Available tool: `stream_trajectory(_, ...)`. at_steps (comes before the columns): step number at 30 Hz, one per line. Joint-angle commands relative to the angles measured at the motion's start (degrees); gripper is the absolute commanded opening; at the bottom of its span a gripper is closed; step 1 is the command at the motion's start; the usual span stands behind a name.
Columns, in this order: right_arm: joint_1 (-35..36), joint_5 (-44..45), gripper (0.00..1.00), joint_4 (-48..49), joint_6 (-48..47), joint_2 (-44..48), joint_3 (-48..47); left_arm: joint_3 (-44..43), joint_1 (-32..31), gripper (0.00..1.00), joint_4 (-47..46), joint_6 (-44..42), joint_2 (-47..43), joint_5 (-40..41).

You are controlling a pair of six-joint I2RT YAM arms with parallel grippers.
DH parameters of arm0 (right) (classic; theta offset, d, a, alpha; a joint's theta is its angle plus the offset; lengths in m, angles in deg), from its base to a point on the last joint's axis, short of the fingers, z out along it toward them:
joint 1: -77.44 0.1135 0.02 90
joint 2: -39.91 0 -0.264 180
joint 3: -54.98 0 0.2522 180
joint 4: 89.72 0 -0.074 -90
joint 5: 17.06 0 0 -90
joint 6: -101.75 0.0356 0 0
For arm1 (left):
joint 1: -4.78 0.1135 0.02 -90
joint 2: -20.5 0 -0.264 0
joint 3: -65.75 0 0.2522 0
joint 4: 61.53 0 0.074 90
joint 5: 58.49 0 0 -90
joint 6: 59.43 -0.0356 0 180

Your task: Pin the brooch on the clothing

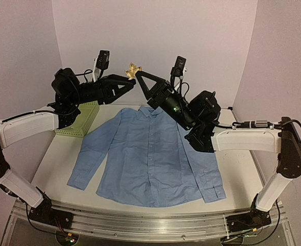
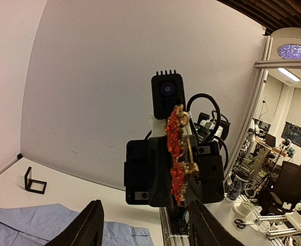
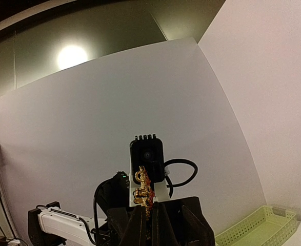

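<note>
The brooch [image 1: 133, 69], red and gold, is held up in the air above the far edge of the table, with my right gripper [image 1: 141, 78] shut on its lower end. In the right wrist view the brooch [image 3: 143, 188] stands upright out of my shut right gripper [image 3: 151, 209]. My left gripper [image 1: 129, 80] faces it from the left, open. In the left wrist view the brooch [image 2: 178, 156] shows edge-on just beyond my left gripper [image 2: 146, 206], closer to the right-hand finger. The clothing [image 1: 150, 154], a light blue shirt, lies flat on the table; its edge [image 2: 37, 225] shows low in the left wrist view.
A pale green basket [image 1: 78, 120] stands at the back left of the table, also visible as the basket [image 3: 258, 225] in the right wrist view. A small black square box [image 2: 35, 182] sits near the back wall. White walls enclose the table on three sides.
</note>
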Motion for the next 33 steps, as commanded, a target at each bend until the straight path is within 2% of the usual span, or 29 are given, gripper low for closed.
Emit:
stream_trajectory(1,0.3,1.6,0.0,2.8,-1.4,0.2,-1.4,-2.3,-0.3,0.55,-5.2,1.1,-0.6,-0.1)
stream_trajectory(8,0.3,2.0,0.0,2.7,-1.9,-0.1,-1.0,-2.6,-0.3,0.45,-6.7,1.6,-1.0,-0.3)
stream_trajectory(28,0.7,4.7,0.0,0.8,-5.3,0.4,1.7,-3.4,-0.3,0.42,-8.3,2.0,-0.7,-1.7)
stream_trajectory(30,0.7,4.5,0.0,0.8,-5.2,0.3,1.6,-3.5,-0.3,0.36,-8.2,2.1,-0.6,-1.7)
stream_trajectory(33,0.7,4.1,0.0,0.9,-5.1,0.3,1.2,-3.5,-0.3,0.19,-7.7,2.3,-0.4,-1.4)
